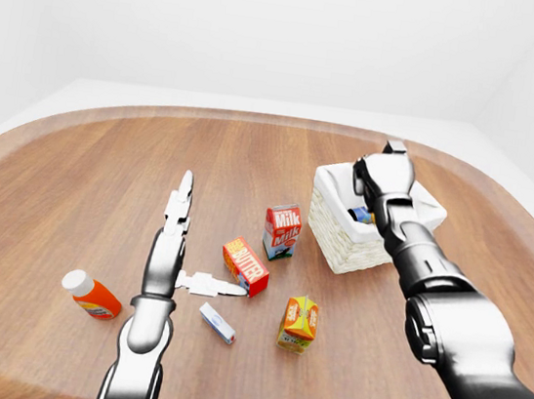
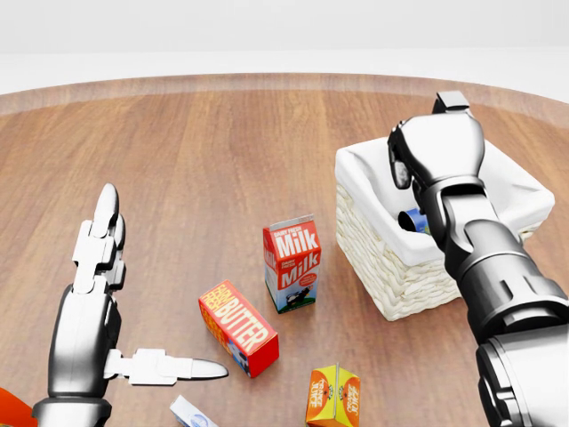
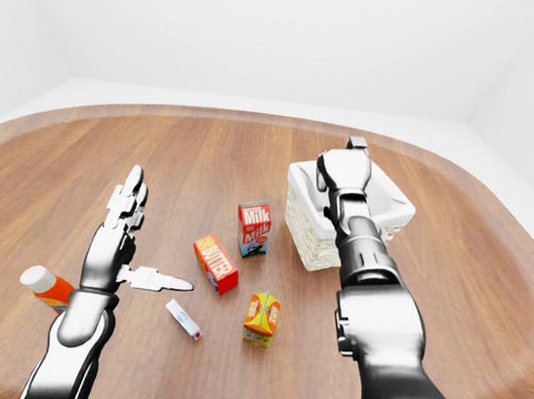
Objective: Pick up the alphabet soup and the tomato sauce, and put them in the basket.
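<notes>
right robot hand (image 2: 433, 147): hanging over the basket, fingers curled in toward the palm. Looks clenched, but I can't see anything held in it, so honestly can't tell if it's empty.
left robot hand (image 2: 100, 294): way off to the left of the basket, fingers spread flat, thumb sticking out sideways, holding nothing.
basket (image 2: 384, 258): white wicker with a cloth liner, sitting on the wooden table (image 2: 222, 151).
can in the basket (image 2: 414, 219): a blue-labelled can lies inside, mostly hidden behind the arm. Guessing it's one of the two targets; label too small to read.
other target: can't pick it out for sure. The only other likely thing is the orange bottle (image 1: 92, 296), far left of the basket.
clutter: milk carton (image 2: 292, 263) just left of the basket, butter box (image 2: 237, 326) further left, orange carton (image 2: 332, 397) below them.
what could go wrong: pulling the right arm out low could snag the liner or rim and tip the basket. Reaching across could knock over the milk.
</notes>
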